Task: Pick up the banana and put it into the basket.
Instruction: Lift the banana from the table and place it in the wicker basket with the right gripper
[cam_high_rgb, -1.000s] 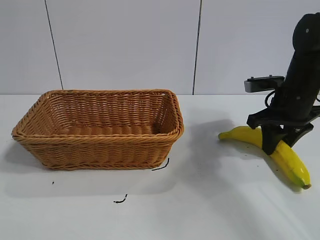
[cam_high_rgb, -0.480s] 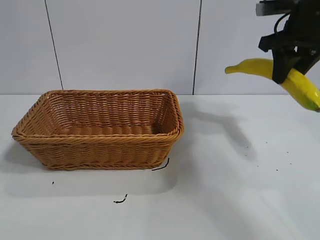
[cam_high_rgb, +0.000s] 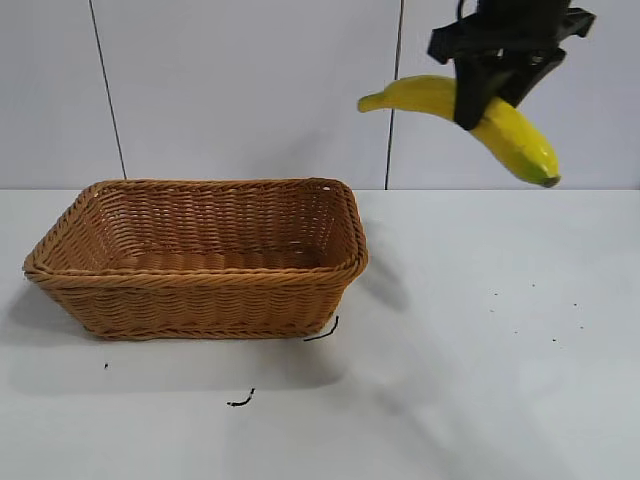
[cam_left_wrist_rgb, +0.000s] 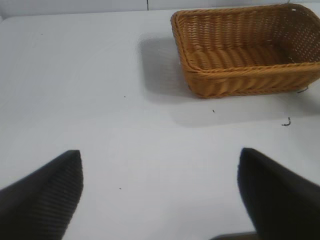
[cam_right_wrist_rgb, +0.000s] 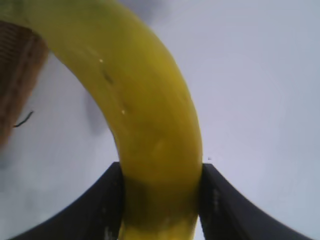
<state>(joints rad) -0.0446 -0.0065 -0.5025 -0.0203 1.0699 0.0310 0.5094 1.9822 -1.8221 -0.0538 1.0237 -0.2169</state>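
I have the banana (cam_high_rgb: 500, 125) up in the air, clamped across its middle by the right pincer (cam_high_rgb: 487, 98), high above the surface (cam_high_rgb: 480, 380) and off to the right of the basket (cam_high_rgb: 200, 258), past its right end. It hangs tilted, its thin end toward the basket and the other end dipping lower to the right. In the right wrist view the banana (cam_right_wrist_rgb: 150, 130) fills most of the picture, squeezed between the two dark fingers (cam_right_wrist_rgb: 107, 200), with a slice of wicker at one edge. The basket sits on the surface with nothing visible inside and nothing between it and the fruit. A couple of short black scraps (cam_high_rgb: 240, 401) lie on the surface in front of the basket, one right at its near right corner. The left pincer (cam_left_wrist_rgb: 160, 190) stands open, high over bare surface, well apart from the basket (cam_left_wrist_rgb: 240, 75); only its two fingertips show. The right arm above the pincer is cut off by the top of the exterior view.
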